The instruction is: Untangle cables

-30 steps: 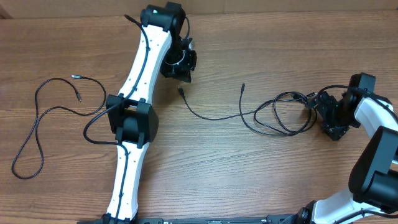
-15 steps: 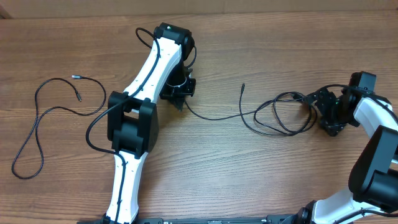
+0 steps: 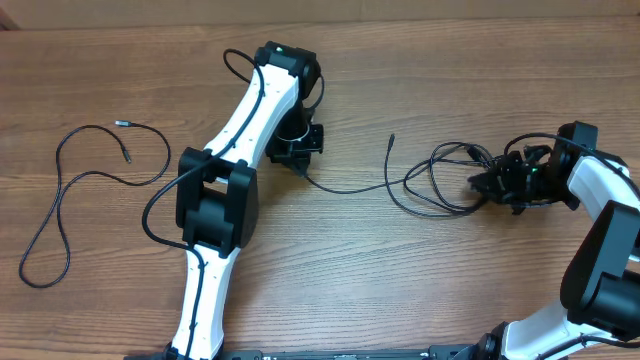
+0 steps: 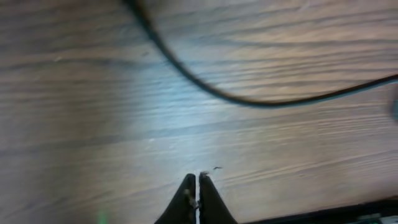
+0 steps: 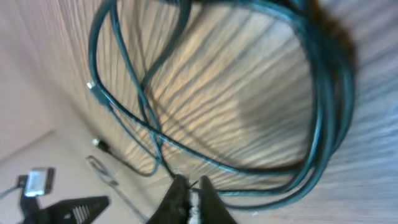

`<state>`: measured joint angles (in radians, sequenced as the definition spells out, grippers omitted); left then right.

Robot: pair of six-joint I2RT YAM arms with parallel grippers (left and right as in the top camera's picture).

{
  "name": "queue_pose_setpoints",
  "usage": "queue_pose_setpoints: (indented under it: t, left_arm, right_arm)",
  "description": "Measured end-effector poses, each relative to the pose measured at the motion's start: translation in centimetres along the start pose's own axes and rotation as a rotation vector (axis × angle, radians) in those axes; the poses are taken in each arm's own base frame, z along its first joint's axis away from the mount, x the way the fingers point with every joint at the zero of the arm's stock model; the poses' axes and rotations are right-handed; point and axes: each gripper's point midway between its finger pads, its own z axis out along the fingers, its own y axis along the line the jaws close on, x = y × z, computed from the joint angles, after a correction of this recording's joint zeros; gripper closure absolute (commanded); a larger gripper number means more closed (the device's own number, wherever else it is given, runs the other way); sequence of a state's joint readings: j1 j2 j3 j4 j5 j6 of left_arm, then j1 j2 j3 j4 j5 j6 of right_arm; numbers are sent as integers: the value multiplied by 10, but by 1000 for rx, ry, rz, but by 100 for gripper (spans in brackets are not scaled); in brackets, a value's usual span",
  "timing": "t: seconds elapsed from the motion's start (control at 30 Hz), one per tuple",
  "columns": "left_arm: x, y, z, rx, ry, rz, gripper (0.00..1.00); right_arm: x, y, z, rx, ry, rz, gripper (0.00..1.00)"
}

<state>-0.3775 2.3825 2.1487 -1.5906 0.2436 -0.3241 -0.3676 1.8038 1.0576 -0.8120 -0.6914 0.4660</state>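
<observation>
Leftward goes the right pincer (image 3: 478,184), shoving in against the tangled bundle (image 3: 425,211), whose loops now sit squashed closer together at the right of the table (image 3: 450,290). The right wrist view shows that pincer (image 5: 189,183) closed tight, one thin strand of the bundle (image 5: 323,93) running straight into its tips and apparently nipped there. Over to the left pincer (image 3: 298,160), which has slid toward the near edge: it's shut too. In its own camera the tips (image 4: 197,183) meet on bare wood, holding nothing, while the long strand (image 4: 249,102) arcs just beyond them. That strand (image 3: 345,189) trails right into the bundle. A loose cable (image 3: 58,160) lies well apart at far left.
</observation>
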Motion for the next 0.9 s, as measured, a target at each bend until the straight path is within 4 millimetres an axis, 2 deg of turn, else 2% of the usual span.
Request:
queue_pose_setpoints:
  t: [0.13,0.27,0.33,0.47,0.57,0.73,0.9]
  left_arm:
    - [-7,-11,1,24,-33,10,95]
    - [-11,-17,2,33,-54,20,87]
    - [-11,-19,2,35,-59,26,86]
    - [-12,-21,3,23,-65,31,94]
    - [-14,-14,4,-30,-85,24,96]
    - [-24,10,2,-168,-145,-54,93]
    - [-33,29,15,-254,-181,-108,91]
  right_arm:
    - [16,1,6,25,54,-9,96]
    - [30,-3,17,108,75,-45,95]
    - [33,-3,23,147,72,-76,95]
    - [37,0,39,238,26,-125,95]
    - [39,11,54,264,-20,-158,95]
    - [59,30,83,262,-46,-198,94]
    - [89,57,111,224,-38,-295,82]
